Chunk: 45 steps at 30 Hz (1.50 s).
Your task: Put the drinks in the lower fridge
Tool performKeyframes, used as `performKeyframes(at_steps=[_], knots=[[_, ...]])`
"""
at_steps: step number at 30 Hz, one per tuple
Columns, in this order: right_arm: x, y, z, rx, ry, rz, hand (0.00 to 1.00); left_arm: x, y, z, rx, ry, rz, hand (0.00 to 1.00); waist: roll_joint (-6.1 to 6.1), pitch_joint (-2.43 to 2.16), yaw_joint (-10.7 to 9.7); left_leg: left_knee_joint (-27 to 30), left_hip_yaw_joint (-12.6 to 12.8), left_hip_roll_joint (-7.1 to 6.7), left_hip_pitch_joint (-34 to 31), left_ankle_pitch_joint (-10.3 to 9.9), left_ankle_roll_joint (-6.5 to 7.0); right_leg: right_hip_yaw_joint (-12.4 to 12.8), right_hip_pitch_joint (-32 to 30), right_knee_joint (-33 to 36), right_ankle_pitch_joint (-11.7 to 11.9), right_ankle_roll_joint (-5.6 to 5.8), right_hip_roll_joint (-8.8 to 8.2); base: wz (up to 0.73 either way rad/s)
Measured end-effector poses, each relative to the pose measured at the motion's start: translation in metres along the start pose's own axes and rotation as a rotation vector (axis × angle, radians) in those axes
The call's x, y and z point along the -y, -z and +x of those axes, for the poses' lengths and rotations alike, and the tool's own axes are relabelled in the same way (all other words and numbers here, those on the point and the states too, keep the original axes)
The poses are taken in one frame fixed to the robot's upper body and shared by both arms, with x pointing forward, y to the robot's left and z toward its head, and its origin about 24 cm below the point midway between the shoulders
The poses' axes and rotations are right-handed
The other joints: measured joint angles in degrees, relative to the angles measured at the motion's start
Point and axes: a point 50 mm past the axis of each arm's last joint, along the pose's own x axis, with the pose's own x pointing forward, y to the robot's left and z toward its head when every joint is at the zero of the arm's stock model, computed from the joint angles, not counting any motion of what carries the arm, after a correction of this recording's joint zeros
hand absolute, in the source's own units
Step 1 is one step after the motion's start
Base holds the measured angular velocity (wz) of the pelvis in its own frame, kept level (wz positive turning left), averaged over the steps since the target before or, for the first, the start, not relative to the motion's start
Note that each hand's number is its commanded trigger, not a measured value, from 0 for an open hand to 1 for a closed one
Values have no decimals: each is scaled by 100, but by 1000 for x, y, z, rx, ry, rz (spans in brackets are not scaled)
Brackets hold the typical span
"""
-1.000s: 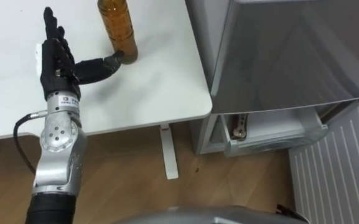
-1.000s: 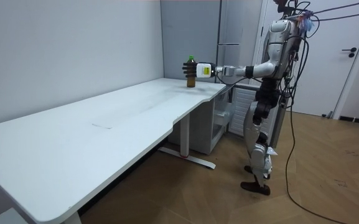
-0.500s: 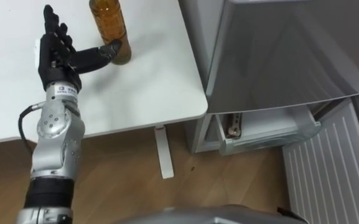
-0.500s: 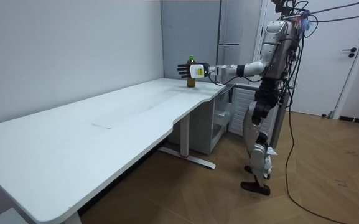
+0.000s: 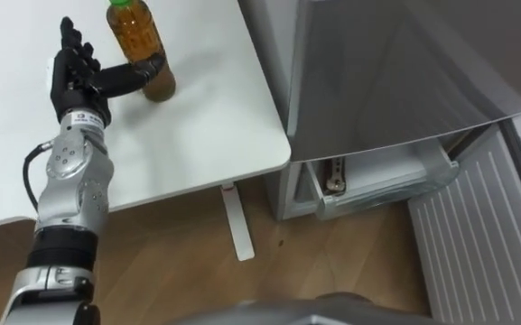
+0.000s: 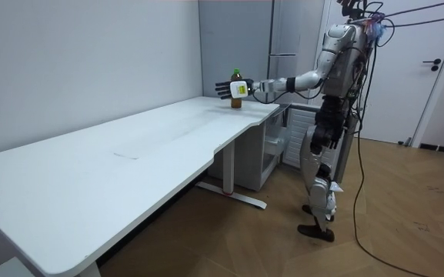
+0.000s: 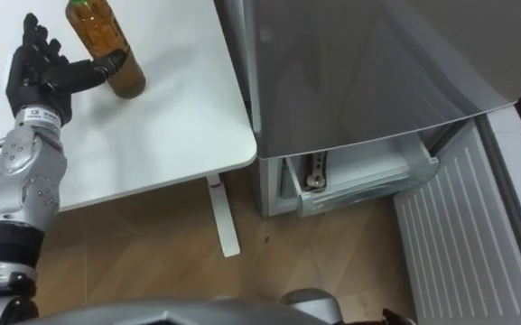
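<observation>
White table [image 5: 197, 117] beside grey fridge [image 5: 377, 72]; left hand [image 5: 74, 81] fingers [image 5: 65, 36] spread, thumb in front of amber bottle [image 5: 136, 36].

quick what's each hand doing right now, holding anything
left hand: open, fingers straight, thumb just short of the bottle on the table, no grip yet
right hand: cannot be told

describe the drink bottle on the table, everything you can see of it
It is a clear, plastic-looking bottle filled with amber-brown drink and closed by a green cap. It stands upright on the white table. The left hand is open beside it, fingers straight, with its thumb held in front of the bottle, clear of it. No hand touches it.
</observation>
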Motion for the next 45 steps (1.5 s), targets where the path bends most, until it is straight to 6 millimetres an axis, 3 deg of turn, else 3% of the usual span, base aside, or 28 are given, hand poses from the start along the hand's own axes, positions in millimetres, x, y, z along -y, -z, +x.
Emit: performKeyframes(at_steps=[10,23,40,41,42,45], knots=[[6,4,0,-49,22,-57,0,-10,4,7,-74,-44,8,0,109,-36,-20,-97,104,18,67,0,0,92,2,16,5,-6,39,-7],[9,8,0,-101,9,-148,0,-3,-28,28,-19,0,-7,0,80,-16,-147,-128,248,27,58,1,-3,322,-131,37,5,-7,76,-7],[18,7,-1,-120,39,-129,0,-11,-20,33,-100,10,-23,0,69,-54,-208,-120,267,30,26,1,-3,361,-212,125,5,-6,82,-1],[19,7,-1,-120,41,-114,0,-11,-20,33,-101,18,-23,62,71,-56,-220,-120,270,30,28,1,-3,364,-211,125,5,-6,83,0],[19,7,-1,-119,42,-113,0,-11,-20,33,-101,22,-23,100,72,-56,-229,-121,272,30,29,1,-3,365,-210,125,5,-6,82,0],[20,6,-1,-118,45,-113,0,-11,-19,33,-108,32,-21,100,86,-64,-288,-122,283,30,32,1,-3,368,-208,124,5,-6,82,0]])
